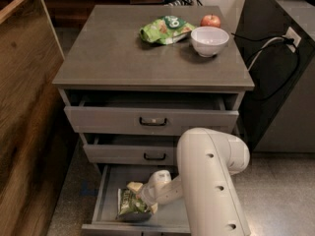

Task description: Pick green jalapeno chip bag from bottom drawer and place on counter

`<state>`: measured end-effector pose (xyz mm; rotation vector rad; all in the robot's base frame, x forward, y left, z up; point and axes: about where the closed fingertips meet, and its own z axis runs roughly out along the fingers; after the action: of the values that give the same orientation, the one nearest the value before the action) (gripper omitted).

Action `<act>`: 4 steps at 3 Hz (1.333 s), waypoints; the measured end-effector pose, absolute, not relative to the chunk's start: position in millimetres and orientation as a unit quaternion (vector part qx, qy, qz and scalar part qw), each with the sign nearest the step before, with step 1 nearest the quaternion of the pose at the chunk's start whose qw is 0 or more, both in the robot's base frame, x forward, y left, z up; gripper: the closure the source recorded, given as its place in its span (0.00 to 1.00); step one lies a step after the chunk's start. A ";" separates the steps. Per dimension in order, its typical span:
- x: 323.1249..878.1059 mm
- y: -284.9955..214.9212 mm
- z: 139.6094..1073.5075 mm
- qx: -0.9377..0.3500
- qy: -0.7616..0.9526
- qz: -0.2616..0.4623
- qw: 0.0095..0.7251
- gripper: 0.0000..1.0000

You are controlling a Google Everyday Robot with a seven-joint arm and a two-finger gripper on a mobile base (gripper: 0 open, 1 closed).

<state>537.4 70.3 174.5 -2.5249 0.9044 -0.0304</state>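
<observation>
The bottom drawer (pixel 105 196) is standing pulled out farther than the two above it, and its flat grey floor is showing. The green jalapeno chip bag (pixel 127 205) is lying inside it, crinkled, toward the near left part of the floor and close to the left wall. The robot's white arm (pixel 206 181) is reaching in from the right, and the gripper (pixel 140 195) is sitting low in the drawer, right at the bag's far right edge and partly overlapping it. The gripper is open and is not clamping the bag.

The middle drawer (pixel 123 154) and the top drawer (pixel 108 118) are each standing slightly open, their insides lying in shadow.

On the counter (pixel 123 58), toward the far right, a bright green bag (pixel 165 29) is lying just left of a white bowl (pixel 209 40), which is showing its white inside and outer side. A red apple (pixel 210 20) is sitting just behind the bowl. A brown wooden panel (pixel 24 107) is running along the left side of the cabinet.
</observation>
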 end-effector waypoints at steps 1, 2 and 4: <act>542.1 86.2 166.3 -0.921 0.311 -0.003 0.236 0.00; 542.3 98.2 154.8 -0.925 0.302 0.013 0.228 0.00; 545.0 104.2 127.3 -0.932 0.297 0.047 0.204 0.00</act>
<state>545.0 104.2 127.3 -2.5985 0.8274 0.1313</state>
